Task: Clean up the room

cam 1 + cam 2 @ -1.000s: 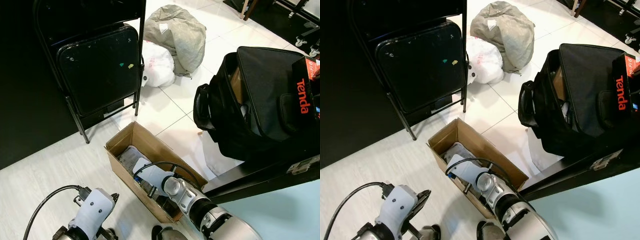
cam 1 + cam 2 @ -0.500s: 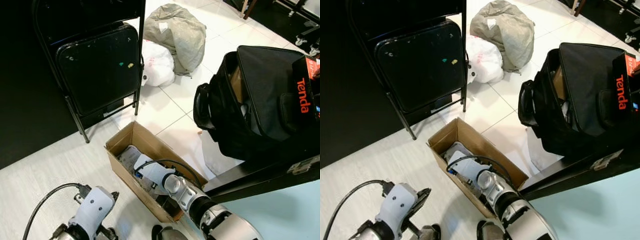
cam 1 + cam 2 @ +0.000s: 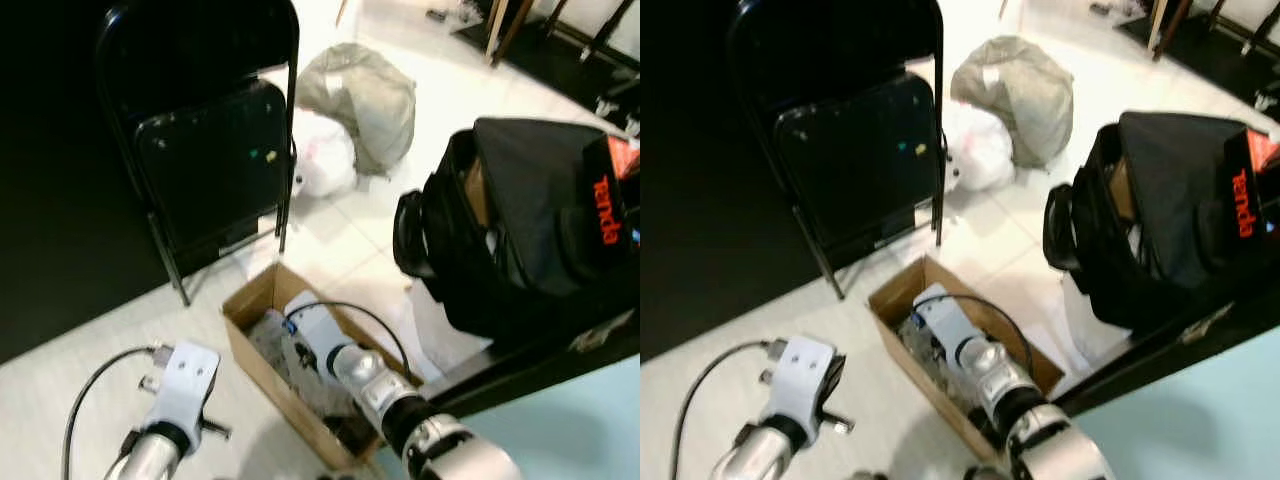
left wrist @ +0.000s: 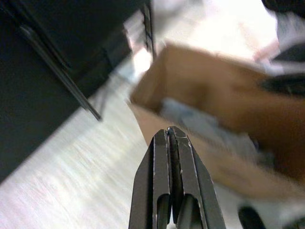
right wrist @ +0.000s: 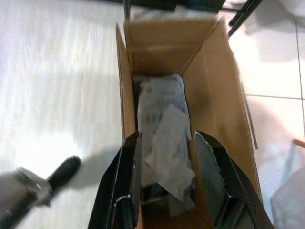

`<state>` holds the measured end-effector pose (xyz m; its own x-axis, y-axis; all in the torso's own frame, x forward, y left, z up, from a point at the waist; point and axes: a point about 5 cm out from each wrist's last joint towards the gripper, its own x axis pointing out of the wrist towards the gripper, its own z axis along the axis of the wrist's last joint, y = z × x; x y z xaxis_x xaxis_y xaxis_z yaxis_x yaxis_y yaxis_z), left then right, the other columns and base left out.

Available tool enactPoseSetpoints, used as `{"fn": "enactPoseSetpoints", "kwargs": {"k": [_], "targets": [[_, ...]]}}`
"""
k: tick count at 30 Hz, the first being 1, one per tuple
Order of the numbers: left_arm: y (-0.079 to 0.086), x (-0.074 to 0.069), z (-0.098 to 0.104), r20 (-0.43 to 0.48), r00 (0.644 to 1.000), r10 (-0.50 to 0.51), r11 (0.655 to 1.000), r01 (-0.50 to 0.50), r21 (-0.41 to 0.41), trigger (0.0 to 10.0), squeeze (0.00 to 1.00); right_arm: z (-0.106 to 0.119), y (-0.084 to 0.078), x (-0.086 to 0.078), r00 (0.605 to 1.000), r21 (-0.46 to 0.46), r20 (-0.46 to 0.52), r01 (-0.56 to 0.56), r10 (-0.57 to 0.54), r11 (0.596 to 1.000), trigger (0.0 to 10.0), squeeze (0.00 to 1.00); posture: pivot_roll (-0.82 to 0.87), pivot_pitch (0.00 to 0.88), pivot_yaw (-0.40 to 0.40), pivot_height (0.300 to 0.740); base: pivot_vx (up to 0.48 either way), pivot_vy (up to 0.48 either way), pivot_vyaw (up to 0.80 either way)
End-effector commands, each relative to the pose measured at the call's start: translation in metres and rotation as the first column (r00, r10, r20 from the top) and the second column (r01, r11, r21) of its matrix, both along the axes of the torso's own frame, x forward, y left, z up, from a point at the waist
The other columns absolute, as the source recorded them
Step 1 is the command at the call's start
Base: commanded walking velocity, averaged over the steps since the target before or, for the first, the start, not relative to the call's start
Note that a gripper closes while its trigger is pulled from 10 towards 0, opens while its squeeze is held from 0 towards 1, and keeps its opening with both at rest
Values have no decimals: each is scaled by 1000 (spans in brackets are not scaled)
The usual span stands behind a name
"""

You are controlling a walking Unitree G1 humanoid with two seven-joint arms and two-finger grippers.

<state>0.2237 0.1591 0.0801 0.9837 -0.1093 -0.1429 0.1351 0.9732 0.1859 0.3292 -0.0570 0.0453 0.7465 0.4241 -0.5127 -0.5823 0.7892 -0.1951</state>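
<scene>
Since 1 second ago the head camera has tipped up and blurred, so the whole scene sits lower in both eye views; against the cardboard box itself, the right arm reaches a little farther along the inside, its white wrist housing nearer the box's far end, and the left arm has moved forward alongside the box.

Right tool: its 2 black fingers are spread wide and hang over the box's open top, pointing down its length at the crumpled plastic wrappers lying on the box floor. Nothing sits between the fingers. The silver forearm slants down into the box from its near end, with a black cable looping over the wrist.

Left tool: its fingers are pressed together, holding nothing, and it hovers outside the box by the box's left wall, over the pale floor.

Beyond the box's far end stands a black folding chair. Past the chair's right leg lie a white plastic bag and a grey sack, touching each other. To the right of the box sits an open black bag with an orange-lettered box on it, and a dark frame edge runs beside the box's near right corner.
</scene>
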Motion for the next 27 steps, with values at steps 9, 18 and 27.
{"fn": "enactPoseSetpoints", "kwargs": {"k": [9,18,27], "targets": [[-9,16,-12,-36,990,137,991,-137,2,10000,0,-1,-28,-9,994,148,-21,109,-107,983,10000,0,27,4,-8,740,0,0,0],[-5,18,-12,-32,982,188,982,-189,-23,10000,0,-4,-27,-20,990,162,-41,142,-138,976,10000,0,34,1,-15,740,0,0,0],[-8,15,-13,-33,978,204,977,-205,-51,10000,0,-4,-27,-24,991,154,-41,133,-129,979,10000,0,33,0,-25,740,0,177,0]]}}
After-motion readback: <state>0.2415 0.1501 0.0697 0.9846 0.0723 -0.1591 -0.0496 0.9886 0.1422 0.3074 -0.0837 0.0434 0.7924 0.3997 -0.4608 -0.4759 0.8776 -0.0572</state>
